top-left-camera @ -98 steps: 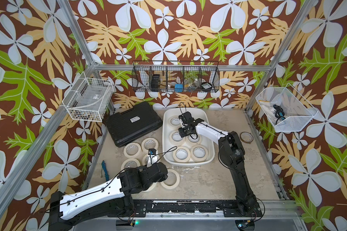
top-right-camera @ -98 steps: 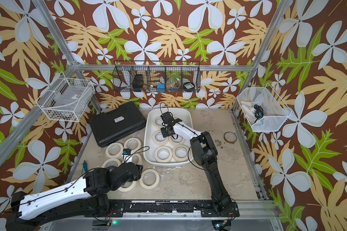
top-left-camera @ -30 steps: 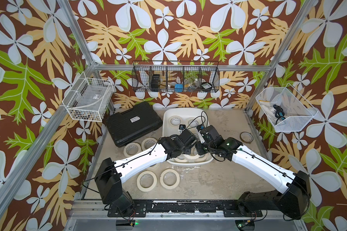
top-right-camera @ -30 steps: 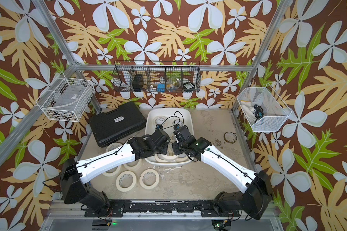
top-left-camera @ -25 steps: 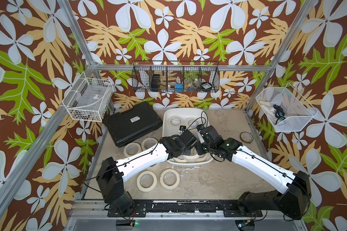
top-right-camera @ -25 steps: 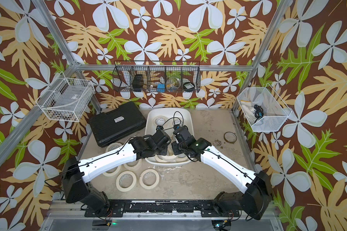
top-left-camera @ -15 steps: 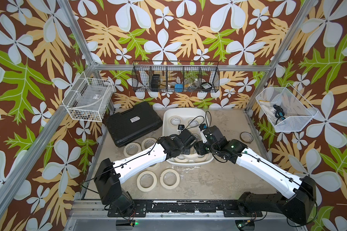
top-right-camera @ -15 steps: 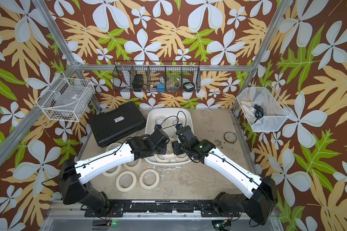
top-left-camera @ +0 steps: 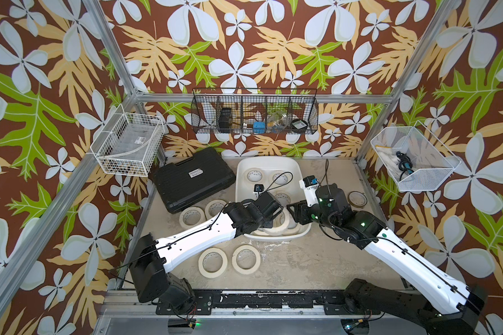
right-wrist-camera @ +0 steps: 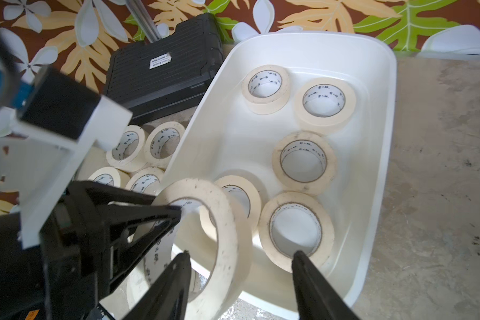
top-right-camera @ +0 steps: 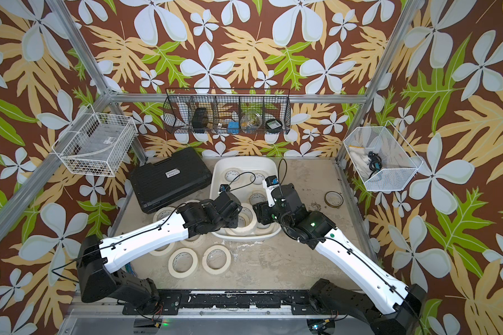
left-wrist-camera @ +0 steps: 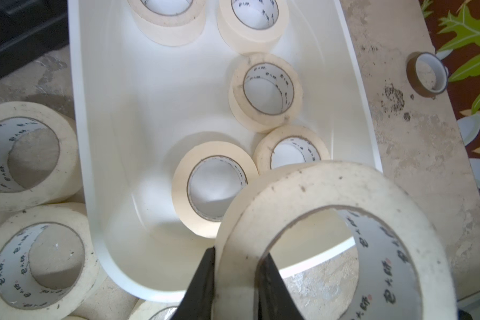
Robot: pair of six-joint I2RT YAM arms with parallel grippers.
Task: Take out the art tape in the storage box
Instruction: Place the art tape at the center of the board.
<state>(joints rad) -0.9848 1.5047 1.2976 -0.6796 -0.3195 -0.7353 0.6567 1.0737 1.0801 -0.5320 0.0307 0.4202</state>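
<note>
The storage box (top-left-camera: 267, 161) (top-right-camera: 244, 162) is a white tub at the middle back of the table. Several cream art tape rolls (right-wrist-camera: 304, 163) (left-wrist-camera: 214, 191) lie flat inside it. My left gripper (left-wrist-camera: 237, 252) (top-left-camera: 276, 216) is shut on the wall of one roll (left-wrist-camera: 302, 199) (right-wrist-camera: 227, 221), which hangs tilted over the box's near end. My right gripper (right-wrist-camera: 240, 253) (top-left-camera: 292, 210) is open, with its fingers either side of the far rim of that same roll, apart from it.
More tape rolls lie on the table left of the box (top-left-camera: 190, 217) and in front of it (top-left-camera: 214, 262) (top-left-camera: 246, 259). A black hard case (top-left-camera: 193, 178) sits at the back left. Right of the box lies a thin brownish ring (top-left-camera: 357, 199). Wire baskets (top-left-camera: 127, 148) (top-left-camera: 413, 159) hang on the frame.
My right gripper has opened and let go of the roll, which my left gripper still holds. The right arm has shifted a little to the right.
</note>
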